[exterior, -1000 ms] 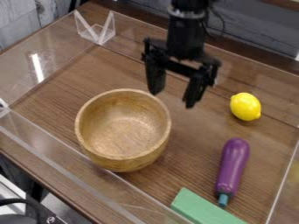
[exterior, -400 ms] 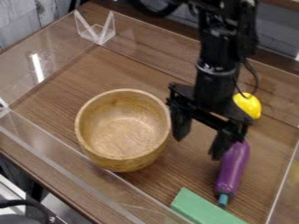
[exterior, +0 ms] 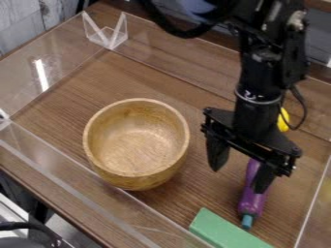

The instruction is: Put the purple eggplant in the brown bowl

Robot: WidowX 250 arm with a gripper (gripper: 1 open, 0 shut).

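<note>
While the brown bowl [exterior: 99, 155] sat just where it had been a second before, the black gripper [exterior: 243, 167] had come a long way in the camera view. It had been up beyond the bowl, toward the top of the view; now it hung over the right-hand side, near the purple eggplant [exterior: 253, 201]. I could see its jaws standing wide apart, with nothing gripped between them.

The eggplant had been in full sight at first. Now the gripper hid part of its upper end, while the lower length and the teal-green stem end still showed, pointing toward the bottom of the view. It lay on the wooden tabletop [exterior: 168, 208], well apart from the bowl, and it hadn't shifted that I could tell. The yellow lemon [exterior: 284, 119], plain to see earlier, was partly covered by the arm as well.

As for containers, the bowl stood upright on the left, its round mouth facing up and its thick, light-brown walls curving down to a floor of bare wood. I saw only its own grain inside. The flat green block [exterior: 229, 231] lay in its old place near the bottom edge, just beside the eggplant's stem, and the clear wire-like rack [exterior: 106, 31] stood unmoved at the upper left.
</note>
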